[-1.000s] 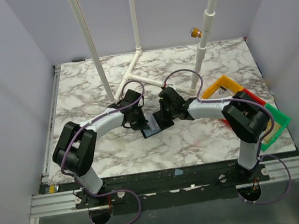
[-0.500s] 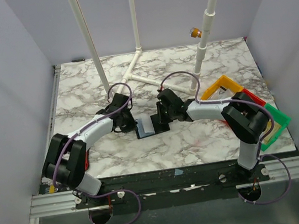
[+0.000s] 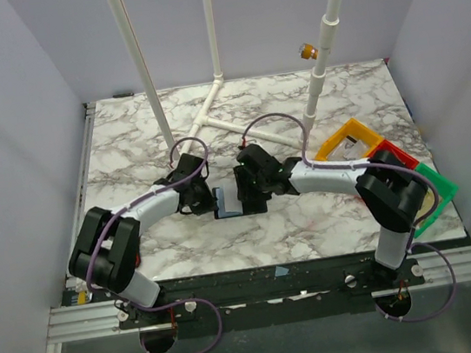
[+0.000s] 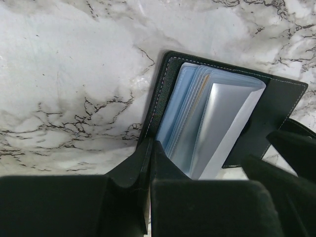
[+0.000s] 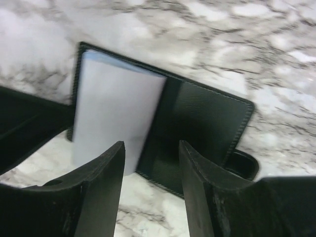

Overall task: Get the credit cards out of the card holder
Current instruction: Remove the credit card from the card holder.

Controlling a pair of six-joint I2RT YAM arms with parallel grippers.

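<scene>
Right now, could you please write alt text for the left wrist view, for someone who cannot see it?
An open black card holder lies on the marble table, its pale blue plastic sleeves fanned upward. The left pincer, shut, pinches the holder's near left edge.

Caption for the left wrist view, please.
Left end effector pinching one cover of the open card holder on the marble table, its pale plastic sleeves fanned upward.

On the table (image 3: pixel 127 156), card holder (image 3: pixel 239 201) lying open, its left edge in the left gripper (image 4: pixel 150 148), credit cards (image 4: pixel 217 128) inside it, right gripper (image 5: pixel 150 148) just above its middle, bins (image 3: pixel 335 139) farther right.
</scene>
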